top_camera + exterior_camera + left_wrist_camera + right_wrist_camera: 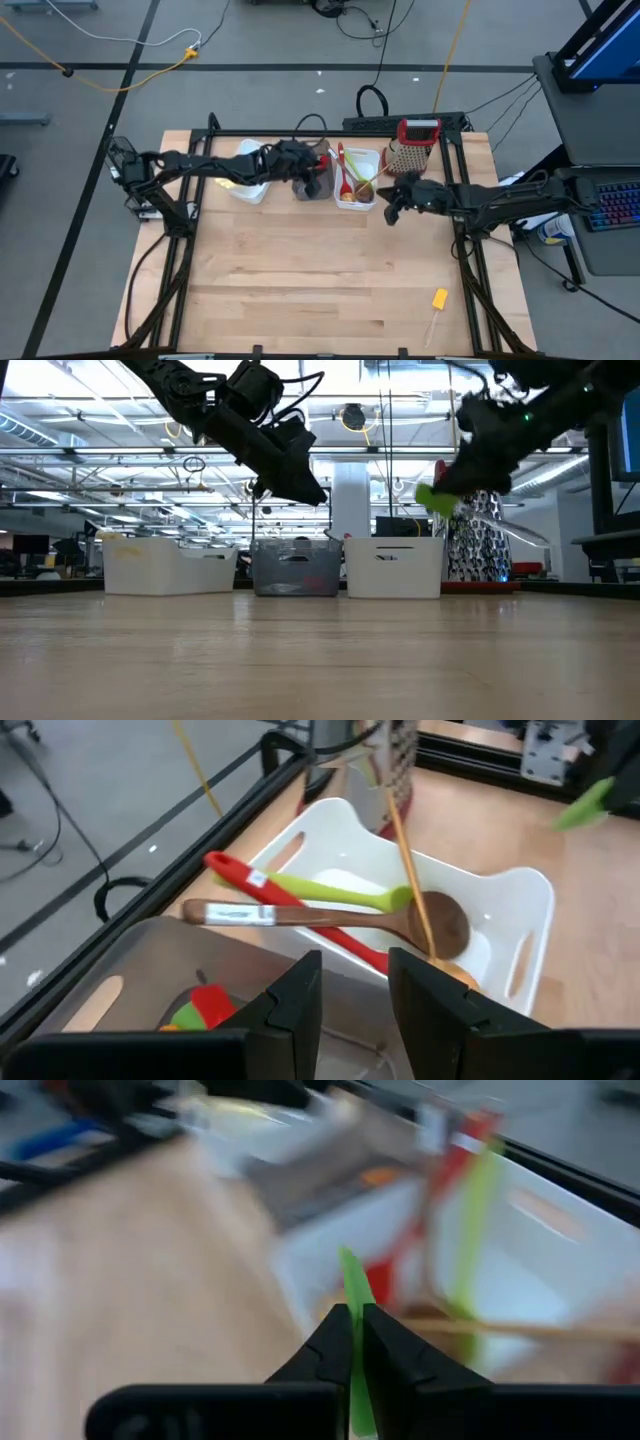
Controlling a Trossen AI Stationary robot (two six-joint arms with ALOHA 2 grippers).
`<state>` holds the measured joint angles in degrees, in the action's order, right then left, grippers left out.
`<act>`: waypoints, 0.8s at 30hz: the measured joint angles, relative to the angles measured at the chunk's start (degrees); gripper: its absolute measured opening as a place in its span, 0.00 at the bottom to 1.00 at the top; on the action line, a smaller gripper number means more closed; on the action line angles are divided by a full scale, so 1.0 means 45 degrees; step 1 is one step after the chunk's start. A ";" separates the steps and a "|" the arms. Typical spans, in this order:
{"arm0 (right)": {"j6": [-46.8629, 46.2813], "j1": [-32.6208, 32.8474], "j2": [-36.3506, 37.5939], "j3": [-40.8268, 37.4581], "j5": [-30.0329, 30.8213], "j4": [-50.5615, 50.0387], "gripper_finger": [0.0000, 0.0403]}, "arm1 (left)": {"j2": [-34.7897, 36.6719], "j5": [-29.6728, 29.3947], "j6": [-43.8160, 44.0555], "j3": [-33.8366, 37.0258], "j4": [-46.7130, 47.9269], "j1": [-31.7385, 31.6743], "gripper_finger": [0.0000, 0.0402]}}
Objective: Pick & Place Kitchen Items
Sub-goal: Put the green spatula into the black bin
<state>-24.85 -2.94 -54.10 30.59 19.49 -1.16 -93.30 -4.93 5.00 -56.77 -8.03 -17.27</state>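
Green spatula (352, 1295) sits pinched between the closed fingers of the right gripper (355, 1330), held in the air just beside the white tub (357, 158); its head (436, 498) shows in the low view, and its lower part is hidden behind the fingers. Left gripper (352, 985) hangs part open and empty over the grey tub (312, 186). Inside the white tub lie a red spoon (232, 871), a green one (330, 893) and a wooden one (350, 917), partly overlapping. A yellow spatula (438, 301) lies alone near the table's front edge.

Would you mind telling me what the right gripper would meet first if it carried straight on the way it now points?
Probably the white tub of spoons: the right gripper, shut on a green utensil, points at its near wall, though depth is unclear in that blurred view.
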 joint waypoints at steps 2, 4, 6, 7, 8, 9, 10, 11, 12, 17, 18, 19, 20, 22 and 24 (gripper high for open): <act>0.0242 0.0000 -0.0016 0.0000 -0.0744 0.0871 0.01 | 0.0000 0.0003 -0.0327 0.0000 -0.0062 0.0177 0.30; 0.0354 0.0000 -0.0011 0.0000 -0.1078 0.1529 0.01 | 0.0000 0.0352 -0.0691 0.0005 -0.0303 0.0322 0.30; 0.0394 0.0000 -0.0011 -0.0064 -0.1208 0.2205 0.01 | 0.0000 0.1363 -0.1071 0.0005 -0.0701 0.0440 0.30; 0.0432 0.0000 -0.0011 -0.0123 -0.1318 0.2499 0.01 | 0.0000 0.2015 -0.1238 0.0010 -0.0976 0.0499 0.30; 0.0492 0.0000 -0.0017 -0.0194 -0.1360 0.2798 0.02 | 0.0000 0.2670 -0.1398 0.0010 -0.1265 0.0564 0.30; 0.0606 0.0000 -0.0067 -0.0290 -0.1360 0.3197 0.02 | 0.0000 0.3265 -0.1599 0.0010 -0.1544 0.0639 0.30; 0.0766 0.0000 -0.0144 -0.0378 -0.1370 0.3663 0.02 | 0.0000 0.3720 -0.1801 0.0010 -0.1812 0.0728 0.30; 0.0892 0.0002 -0.0222 -0.0480 -0.1389 0.4163 0.02 | 0.0000 0.4065 -0.1988 0.0010 -0.2044 0.0810 0.30; 0.1017 0.0000 -0.0342 -0.0569 -0.1394 0.4651 0.02 | 0.0000 0.4310 -0.2165 0.0010 -0.2269 0.0902 0.30; 0.1536 0.0005 -0.1333 -0.0856 -0.1399 0.7075 0.02 | -0.0005 0.4824 -0.3076 0.0010 -0.3197 0.1339 0.30; 0.1677 0.0005 -0.1576 -0.0893 -0.1399 0.7454 0.02 | -0.0005 0.4850 -0.3135 0.0010 -0.3240 0.1420 0.30; 0.1791 0.0005 -0.1813 -0.0917 -0.1399 0.7827 0.02 | -0.0005 0.4850 -0.3131 0.0010 -0.3265 0.1488 0.30; 0.1911 0.0005 -0.2025 -0.0940 -0.1403 0.8185 0.02 | -0.0005 0.4857 -0.3094 0.0010 -0.3269 0.1530 0.30; 0.2161 0.0005 -0.2501 -0.0957 -0.1416 0.9004 0.02 | -0.0005 0.4808 -0.3090 0.0010 -0.3265 0.1552 0.30; 0.2344 0.0005 -0.2900 -0.0957 -0.1932 0.9884 0.02 | -0.0005 0.4745 -0.3093 0.0010 -0.3243 0.1547 0.30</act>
<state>-14.31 -2.92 -67.15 26.28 10.79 43.32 -93.32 16.43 -8.92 -56.73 -22.63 -10.31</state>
